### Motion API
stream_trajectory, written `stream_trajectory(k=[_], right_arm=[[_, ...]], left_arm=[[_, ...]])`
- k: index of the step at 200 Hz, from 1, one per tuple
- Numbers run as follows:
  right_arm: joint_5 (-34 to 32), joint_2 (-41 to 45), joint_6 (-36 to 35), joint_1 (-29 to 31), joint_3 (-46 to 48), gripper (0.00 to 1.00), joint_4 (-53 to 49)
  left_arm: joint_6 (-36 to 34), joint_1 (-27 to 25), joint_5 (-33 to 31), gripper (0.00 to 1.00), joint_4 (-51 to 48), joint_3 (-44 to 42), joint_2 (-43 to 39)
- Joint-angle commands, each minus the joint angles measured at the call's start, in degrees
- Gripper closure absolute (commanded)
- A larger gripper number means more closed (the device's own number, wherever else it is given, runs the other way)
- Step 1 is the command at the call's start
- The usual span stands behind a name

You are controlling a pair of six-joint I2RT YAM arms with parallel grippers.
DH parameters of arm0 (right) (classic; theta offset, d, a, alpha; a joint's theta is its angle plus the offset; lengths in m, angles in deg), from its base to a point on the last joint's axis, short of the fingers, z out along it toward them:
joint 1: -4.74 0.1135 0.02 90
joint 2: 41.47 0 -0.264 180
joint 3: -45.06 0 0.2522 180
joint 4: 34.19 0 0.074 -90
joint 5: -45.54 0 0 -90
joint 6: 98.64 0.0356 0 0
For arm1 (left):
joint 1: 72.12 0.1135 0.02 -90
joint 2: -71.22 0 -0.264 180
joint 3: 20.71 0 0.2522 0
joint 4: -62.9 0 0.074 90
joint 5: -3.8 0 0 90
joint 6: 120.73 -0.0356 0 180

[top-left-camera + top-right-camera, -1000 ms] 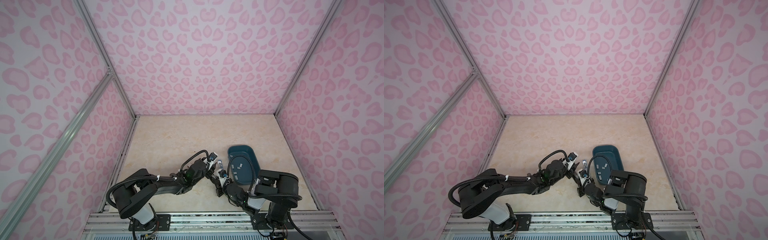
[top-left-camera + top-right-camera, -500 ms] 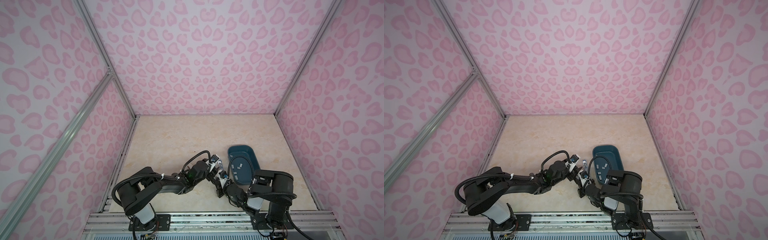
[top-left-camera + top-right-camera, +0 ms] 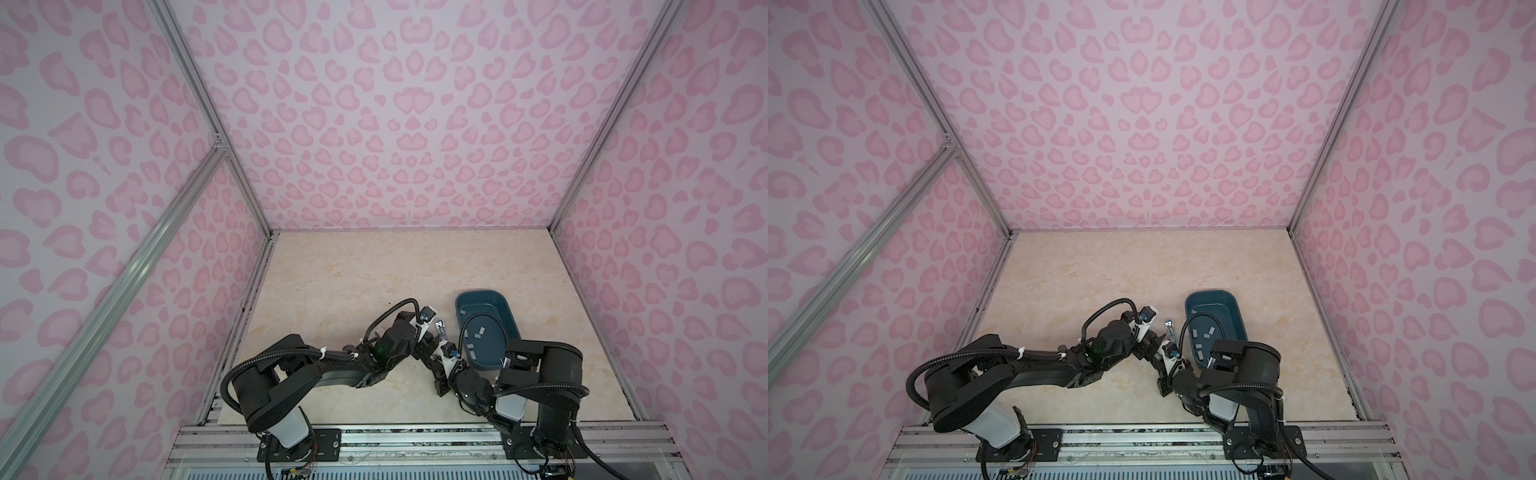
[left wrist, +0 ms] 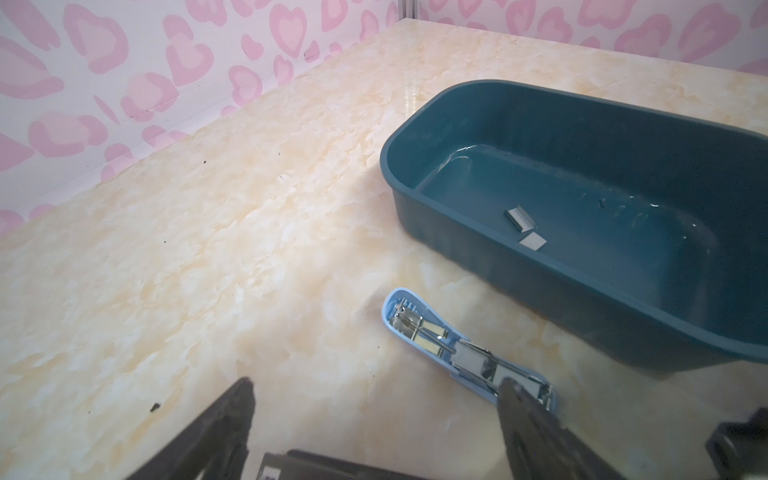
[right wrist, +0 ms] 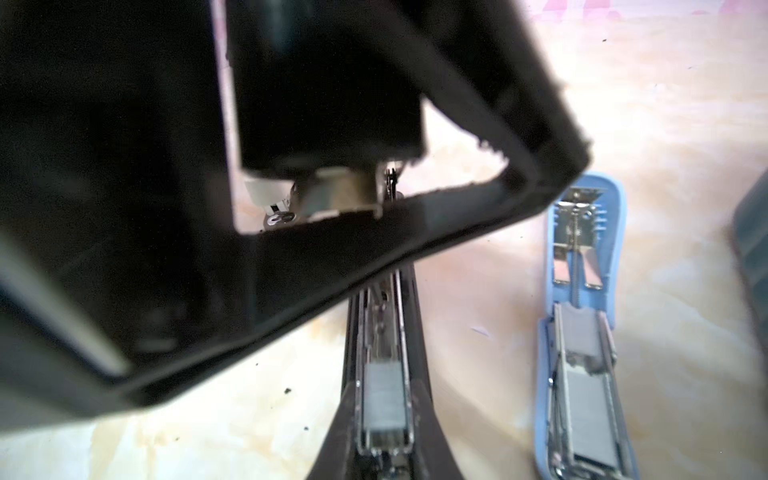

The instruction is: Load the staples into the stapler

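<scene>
My right gripper [image 5: 384,434] is shut on the sides of a black stapler [image 5: 382,332] that lies open on the table. A grey strip of staples [image 5: 384,399] sits in its metal channel. My left gripper [image 4: 376,401] hangs open just above and beyond it with nothing between its fingers [image 4: 525,419]; its black body [image 5: 174,216] fills much of the right wrist view. In both top views the two grippers meet near the table's front middle [image 3: 430,357] [image 3: 1152,351]. More staples [image 4: 519,218] [image 3: 478,332] lie loose in the teal tray [image 4: 415,124].
A light-blue stapler [image 4: 457,353] [image 5: 582,332] [image 3: 439,327] lies opened flat between the black stapler and the teal tray [image 3: 478,293] [image 3: 1210,293], with staples in its channel. Pink patterned walls close in the table on three sides.
My left gripper has gone from about half open to wide open over the black stapler and edged a little toward the tray. The right gripper has kept its hold.
</scene>
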Motion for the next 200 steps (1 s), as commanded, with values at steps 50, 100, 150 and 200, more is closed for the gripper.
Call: stream_trajectory(k=[50, 100, 150, 200], right_arm=[[-0.1, -0.5, -0.1, -0.1, -0.6, 0.78, 2.8], [0.1, -0.8, 0.0, -0.1, -0.7, 0.71, 3.4], [-0.9, 0.7, 0.3, 0.1, 1.4, 0.58, 4.8], [-3.4, 7.7, -0.1, 1.6, 4.2, 0.46, 1.0]], left_arm=[[-3.1, -0.9, 17.0, 0.04, -5.6, -0.6, -0.6], [-1.6, -0.9, 19.4, 0.03, -7.4, 0.0, 2.9], [-1.3, -0.9, 20.5, 0.02, -7.9, 1.6, 5.1], [-0.9, -0.9, 20.1, 0.02, -7.3, 0.5, 4.6]])
